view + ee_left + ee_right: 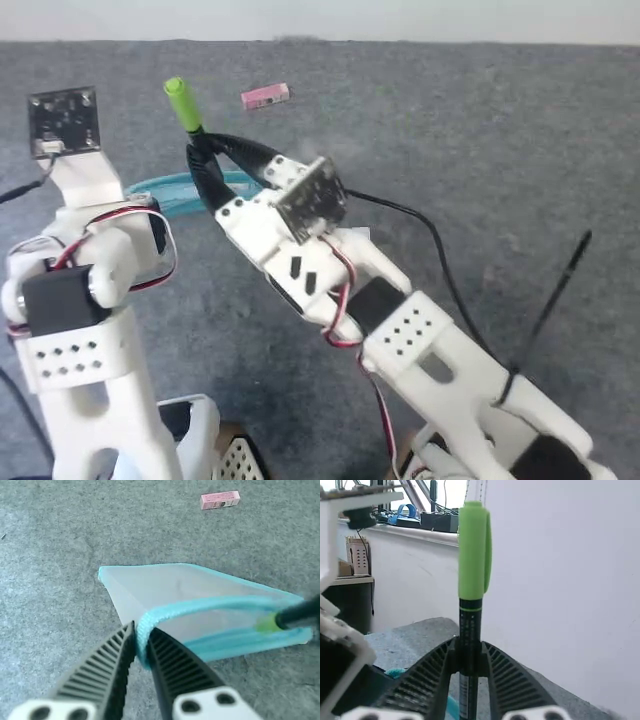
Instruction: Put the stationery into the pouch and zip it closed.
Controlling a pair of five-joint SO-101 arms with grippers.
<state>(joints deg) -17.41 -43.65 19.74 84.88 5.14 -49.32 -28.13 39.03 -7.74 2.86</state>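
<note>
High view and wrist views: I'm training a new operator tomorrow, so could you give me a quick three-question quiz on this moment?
1. True or false: the right gripper is shut on the green-capped marker, which it holds upright.
2. What does the left gripper pinch? A: a ruler. B: the teal rim of the pouch. C: a pair of scissors.
3. Which stationery item lies on the grey table, apart from the pouch?

Key: 1 true. 2 B. 3 the pink eraser.
</note>
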